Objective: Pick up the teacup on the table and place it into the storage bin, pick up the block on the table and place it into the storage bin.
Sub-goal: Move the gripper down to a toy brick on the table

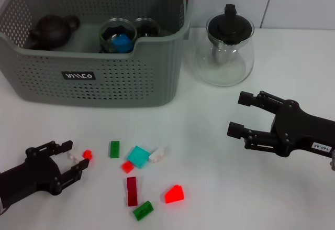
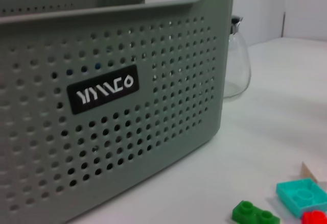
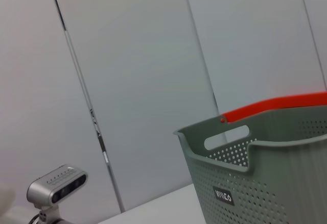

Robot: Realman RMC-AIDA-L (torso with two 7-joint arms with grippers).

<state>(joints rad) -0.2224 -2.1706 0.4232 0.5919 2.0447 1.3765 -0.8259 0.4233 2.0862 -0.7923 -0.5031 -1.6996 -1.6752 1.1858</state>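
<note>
The left gripper [image 1: 70, 161] sits low over the table [image 1: 220, 151] with its jaws spread apart, and a small white block [image 1: 77, 156] and a small red block [image 1: 87, 155] lie right between and just ahead of its fingertips; contact with either cannot be told. Farther out from this gripper, toward the robot's right, lies the scatter of other blocks: a green block [image 1: 114, 149], a teal block [image 1: 138, 156], a white block [image 1: 157, 154], a little red block [image 1: 127, 166], a dark red bar [image 1: 131, 190], a second green block [image 1: 143, 210] and a bright red wedge [image 1: 174, 194].

Beyond the left gripper stands the storage bin [image 1: 104, 83], its logo label [image 1: 78, 75] facing the robot. Inside it are a dark clay teapot [image 1: 52, 31] and two glass teacups [image 1: 118, 35], one with something blue in it. In the left wrist view the bin wall [image 2: 112, 106] fills most of the frame, with green [image 2: 255, 215] and teal [image 2: 302, 195] blocks on the table close by.

The right gripper [image 1: 242, 116] hovers above the table, released, jaws wide and holding nothing. Just beyond it stands a glass teapot [image 1: 225, 46] with a black lid, beside the bin's corner. The right wrist view shows the bin [image 3: 265, 183] with its orange handle [image 3: 276, 106], and a small grey camera [image 3: 55, 185] on a stand.
</note>
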